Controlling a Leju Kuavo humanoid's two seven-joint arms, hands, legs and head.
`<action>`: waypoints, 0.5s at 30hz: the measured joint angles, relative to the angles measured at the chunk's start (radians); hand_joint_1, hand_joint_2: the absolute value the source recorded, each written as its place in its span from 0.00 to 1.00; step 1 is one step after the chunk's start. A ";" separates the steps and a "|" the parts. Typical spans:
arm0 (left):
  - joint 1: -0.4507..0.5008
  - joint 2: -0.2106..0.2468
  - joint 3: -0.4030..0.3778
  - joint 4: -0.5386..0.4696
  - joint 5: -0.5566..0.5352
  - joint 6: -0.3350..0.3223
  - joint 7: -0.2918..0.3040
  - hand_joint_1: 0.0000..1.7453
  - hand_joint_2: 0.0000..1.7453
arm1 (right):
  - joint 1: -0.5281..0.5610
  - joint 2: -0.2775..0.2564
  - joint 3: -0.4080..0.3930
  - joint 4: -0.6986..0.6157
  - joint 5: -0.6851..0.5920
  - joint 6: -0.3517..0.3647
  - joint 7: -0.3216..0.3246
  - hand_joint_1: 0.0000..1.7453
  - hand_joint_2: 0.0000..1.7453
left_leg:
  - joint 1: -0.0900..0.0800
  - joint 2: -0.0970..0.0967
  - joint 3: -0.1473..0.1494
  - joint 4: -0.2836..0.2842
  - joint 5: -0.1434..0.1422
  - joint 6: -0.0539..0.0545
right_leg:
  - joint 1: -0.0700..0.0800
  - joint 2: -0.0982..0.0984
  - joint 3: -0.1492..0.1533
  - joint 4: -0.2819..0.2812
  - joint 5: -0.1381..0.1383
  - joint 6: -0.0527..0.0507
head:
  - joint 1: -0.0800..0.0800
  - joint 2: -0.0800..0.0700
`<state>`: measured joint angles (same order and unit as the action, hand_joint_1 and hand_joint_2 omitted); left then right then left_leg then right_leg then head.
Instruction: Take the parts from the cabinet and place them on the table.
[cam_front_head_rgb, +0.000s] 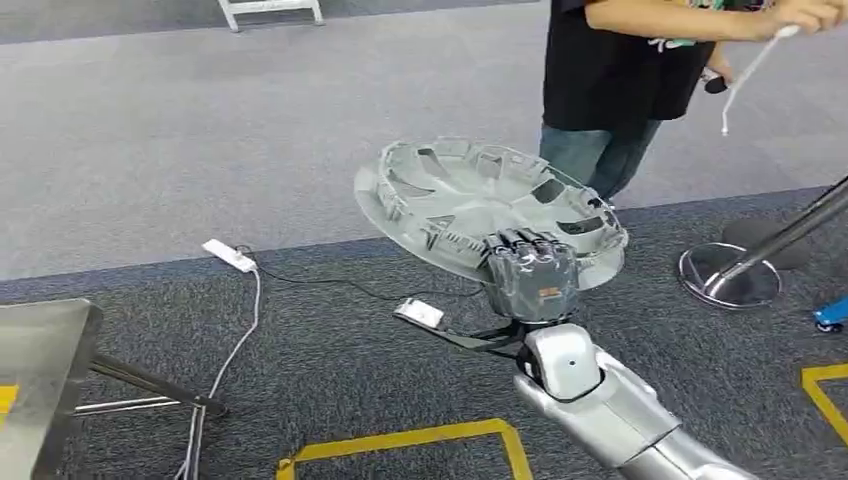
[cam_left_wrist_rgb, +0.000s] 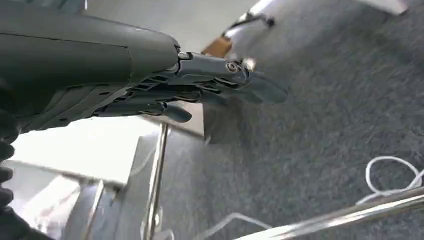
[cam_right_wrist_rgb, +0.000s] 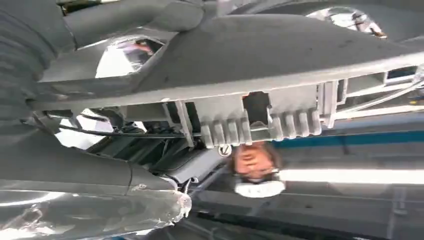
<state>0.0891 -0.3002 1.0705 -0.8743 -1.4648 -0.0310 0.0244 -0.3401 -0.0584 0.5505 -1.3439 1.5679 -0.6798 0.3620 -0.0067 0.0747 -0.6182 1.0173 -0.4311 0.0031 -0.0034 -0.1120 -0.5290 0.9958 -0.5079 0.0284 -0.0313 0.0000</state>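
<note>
We stand on dark grey carpet (cam_front_head_rgb: 330, 390) marked with yellow tape lines (cam_front_head_rgb: 420, 440), a paler grey floor beyond. At the near left we see the corner of a steel table (cam_front_head_rgb: 40, 350), and right of it a white power strip (cam_front_head_rgb: 230, 255) with its cable trailing toward us. Our left hand (cam_left_wrist_rgb: 200, 87) hangs above the carpet, fingers extended and holding nothing. Right of centre, our right hand (cam_front_head_rgb: 530, 275) grasps the near rim of a round silver-grey plastic wheel cover (cam_front_head_rgb: 480, 205), held up over the carpet, tilted. Farther right stands a person in a black shirt (cam_front_head_rgb: 620, 70), then a chrome stanchion base (cam_front_head_rgb: 730, 275).
</note>
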 joint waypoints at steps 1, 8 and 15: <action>-0.003 -0.002 0.015 -0.002 0.023 -0.008 0.007 0.00 1.00 | -0.001 0.000 0.000 0.000 0.000 0.000 -0.001 1.00 1.00 | -0.001 -0.014 -0.003 0.000 -0.002 0.005 | 0.001 -0.013 0.004 -0.002 -0.003 0.004 | 0.003 0.000; -0.020 -0.024 0.118 0.000 0.393 0.020 0.084 0.00 1.00 | -0.003 0.012 0.007 0.001 -0.002 0.000 -0.033 1.00 1.00 | 0.013 -0.102 0.003 -0.009 -0.001 0.034 | -0.007 0.109 -0.148 0.316 -0.161 0.024 | 0.020 0.000; 0.323 0.086 -0.376 -0.248 0.250 -0.104 -0.267 0.00 1.00 | 0.019 0.077 -0.079 0.007 -0.047 0.000 -0.275 1.00 1.00 | 0.027 -0.199 -0.004 0.015 -0.015 0.002 | -0.029 0.205 -0.023 0.013 -0.007 0.023 | 0.022 0.000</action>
<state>0.4123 -0.2139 0.6944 -1.1227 -1.2146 -0.1354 -0.2428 -0.3212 0.0187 0.4710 -1.3371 1.5213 -0.6794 0.0869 0.0204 -0.1244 -0.6219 1.0326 -0.4459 0.0048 -0.0328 0.0934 -0.5519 1.0087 -0.5147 0.0512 -0.0091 0.0000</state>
